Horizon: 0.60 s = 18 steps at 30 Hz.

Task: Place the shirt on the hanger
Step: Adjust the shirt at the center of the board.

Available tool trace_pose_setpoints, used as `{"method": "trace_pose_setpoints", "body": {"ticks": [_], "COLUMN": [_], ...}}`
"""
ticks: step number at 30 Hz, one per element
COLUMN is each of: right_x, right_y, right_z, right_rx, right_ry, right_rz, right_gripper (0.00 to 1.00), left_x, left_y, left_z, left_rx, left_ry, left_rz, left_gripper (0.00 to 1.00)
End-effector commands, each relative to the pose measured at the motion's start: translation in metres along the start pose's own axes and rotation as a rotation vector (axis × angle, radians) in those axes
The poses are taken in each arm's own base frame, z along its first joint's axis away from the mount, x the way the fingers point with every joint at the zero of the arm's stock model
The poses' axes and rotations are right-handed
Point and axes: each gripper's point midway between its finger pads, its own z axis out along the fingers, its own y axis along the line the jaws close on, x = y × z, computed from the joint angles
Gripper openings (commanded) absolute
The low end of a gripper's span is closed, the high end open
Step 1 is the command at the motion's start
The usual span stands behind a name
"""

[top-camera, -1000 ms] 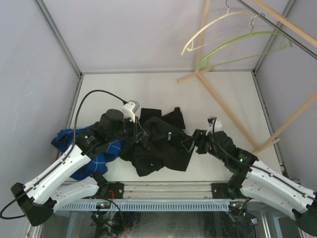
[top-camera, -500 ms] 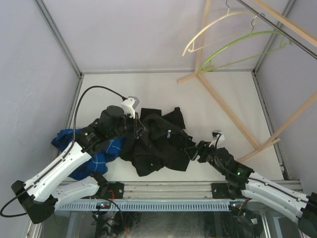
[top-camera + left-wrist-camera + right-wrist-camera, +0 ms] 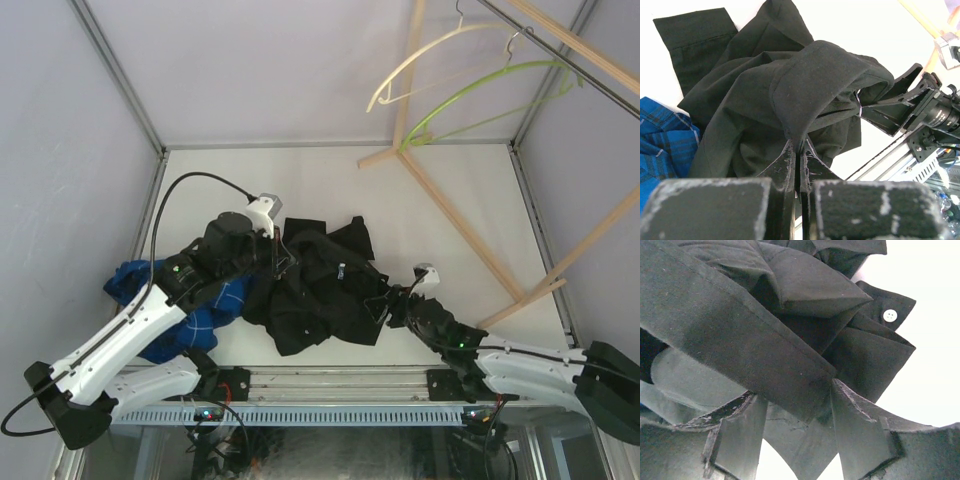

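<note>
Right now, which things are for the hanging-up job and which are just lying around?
For the job: black shirt; green hanger; left gripper, shut on the shirt; right gripper, open around a fold.
Just lying about: blue shirt; cream hanger; wooden rack.

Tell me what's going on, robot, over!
Left hand shut on shirt. Right hand open, straddling it. Shirt bunched on table, hanger bare on rack. Blue plaid shirt alongside.
</note>
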Motion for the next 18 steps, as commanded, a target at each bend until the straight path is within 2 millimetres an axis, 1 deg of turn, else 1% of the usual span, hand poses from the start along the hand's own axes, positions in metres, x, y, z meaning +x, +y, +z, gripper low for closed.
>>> {"method": "trace_pose_setpoints", "body": {"ticks": [1,4,6,9,10,11,13,14,18], "right_x": [-0.012,-0.010,-0.009,-0.013,-0.015,-0.020,-0.035,-0.046,-0.108], "right_y": [0.009,0.011,0.015,0.025,0.028,0.031,0.037,0.041,0.075], "right_z": [0.007,0.011,0.013,0.013,0.013,0.013,0.006,0.002,-0.026], "right_rx": [-0.016,-0.020,-0.031,-0.050,-0.043,-0.028,0.021,0.044,0.061], "right_ry": [-0.079,-0.081,-0.082,-0.085,-0.084,-0.090,-0.101,-0.114,-0.193], "right_rz": [0.025,0.026,0.022,0.006,-0.004,-0.015,-0.043,-0.058,-0.108], "right_gripper": [0.51,0.46,0.35,0.13,0.05,0.01,0.00,0.00,0.00], "left_x": [-0.032,-0.032,-0.031,-0.031,-0.031,-0.031,-0.033,-0.035,-0.048], "left_y": [-0.011,-0.011,-0.011,-0.009,-0.008,-0.007,-0.005,-0.005,-0.008], "left_z": [-0.014,-0.015,-0.015,-0.017,-0.018,-0.020,-0.024,-0.027,-0.043], "left_rx": [0.023,0.022,0.022,0.017,0.011,0.005,-0.001,-0.002,0.010], "left_ry": [-0.091,-0.091,-0.090,-0.094,-0.097,-0.102,-0.118,-0.129,-0.203], "left_rz": [0.018,0.019,0.021,0.022,0.023,0.024,0.027,0.028,0.020], "left_gripper": [0.00,0.00,0.00,0.00,0.00,0.00,0.00,0.00,0.00]}}
